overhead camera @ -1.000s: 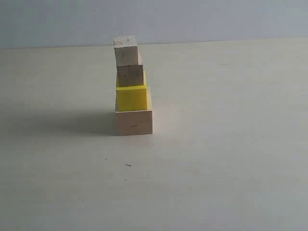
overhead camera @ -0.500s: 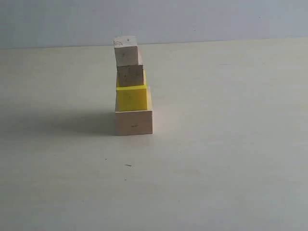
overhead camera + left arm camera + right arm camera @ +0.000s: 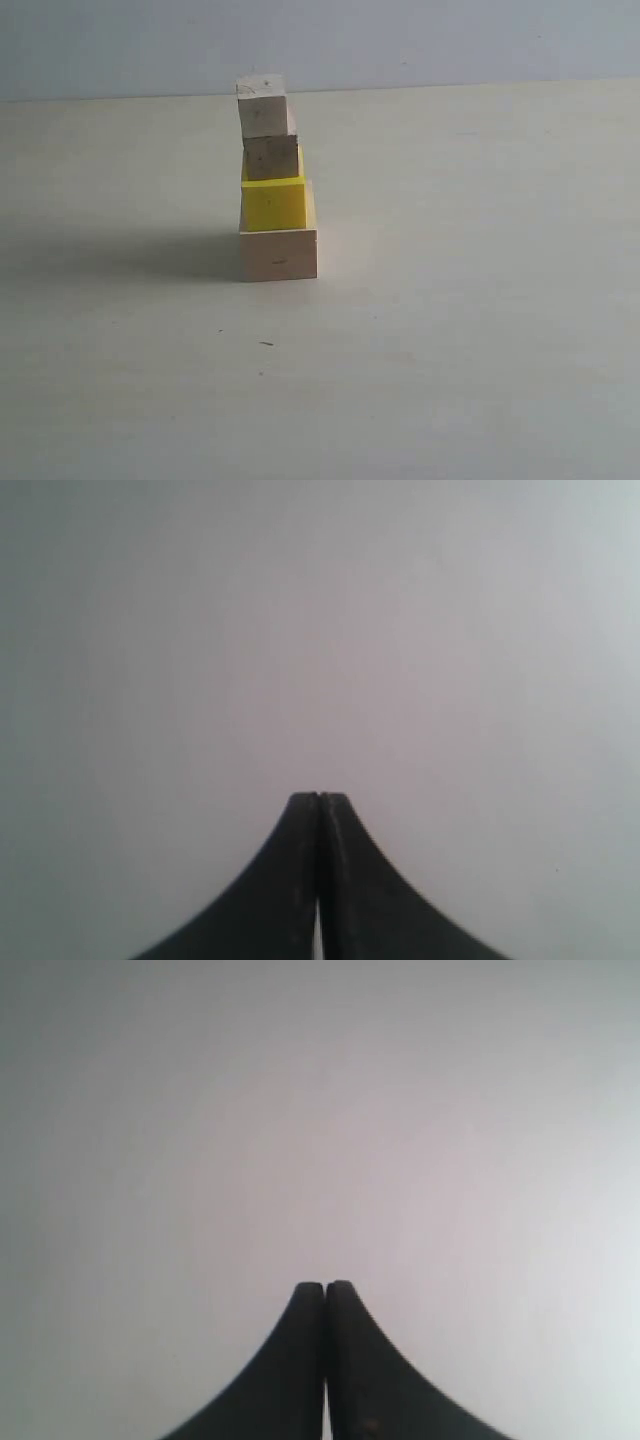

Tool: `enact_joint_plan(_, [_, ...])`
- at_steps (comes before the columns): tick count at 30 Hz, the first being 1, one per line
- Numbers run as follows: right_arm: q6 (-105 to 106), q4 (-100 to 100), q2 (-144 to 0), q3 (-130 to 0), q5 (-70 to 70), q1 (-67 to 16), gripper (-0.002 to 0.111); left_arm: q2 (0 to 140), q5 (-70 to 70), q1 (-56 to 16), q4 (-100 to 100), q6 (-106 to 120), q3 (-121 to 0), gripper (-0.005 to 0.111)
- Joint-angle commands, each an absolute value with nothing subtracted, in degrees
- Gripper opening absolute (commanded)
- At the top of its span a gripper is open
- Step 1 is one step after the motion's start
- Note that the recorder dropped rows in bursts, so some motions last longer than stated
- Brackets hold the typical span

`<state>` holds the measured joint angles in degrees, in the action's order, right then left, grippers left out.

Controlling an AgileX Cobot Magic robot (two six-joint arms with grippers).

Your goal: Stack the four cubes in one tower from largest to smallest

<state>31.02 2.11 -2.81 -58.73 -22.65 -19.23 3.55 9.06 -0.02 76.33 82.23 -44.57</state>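
Observation:
In the exterior view the four cubes stand as one tower on the pale table. The large pale wooden cube (image 3: 278,254) is at the bottom. On it sits the bright yellow cube (image 3: 273,203), then the small brownish wooden cube (image 3: 271,158), then the smallest pale cube (image 3: 264,107) on top, shifted slightly left. Neither arm shows in that view. My left gripper (image 3: 318,798) is shut with nothing in it, over bare surface. My right gripper (image 3: 325,1286) is shut too, its dark fingers (image 3: 300,1360) pressed together, and no cube is near it.
The tower throws a soft shadow (image 3: 130,255) to its left on the table. The table's far edge (image 3: 450,86) meets a pale blue-grey wall. Both wrist views show only plain grey surface.

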Motion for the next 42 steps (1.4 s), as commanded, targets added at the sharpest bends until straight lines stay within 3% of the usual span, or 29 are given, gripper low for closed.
enact_joint_plan(1, [22.5, 9.8, 0.0, -58.9, -26.1, -19.2, 0.0, 1.3, 9.1, 0.2, 75.5, 81.6, -44.7, 0.0])
enact_joint_plan(7, [18.9, 10.3, 0.0, -61.5, -32.3, -19.2, 0.0, 0.0, 11.0, 2.7, 71.1, 76.2, -43.1, 0.0])
enact_joint_plan(15, [12.0, 8.6, 0.0, -61.5, -38.4, -19.2, 0.0, 0.0, 17.8, 3.9, 52.1, 53.0, -38.4, 0.0])
enact_joint_plan(42, [7.4, 8.6, 0.0, -61.5, -40.8, -19.2, 0.0, 0.0, 20.7, 3.9, 54.9, 52.2, -34.5, 0.0])
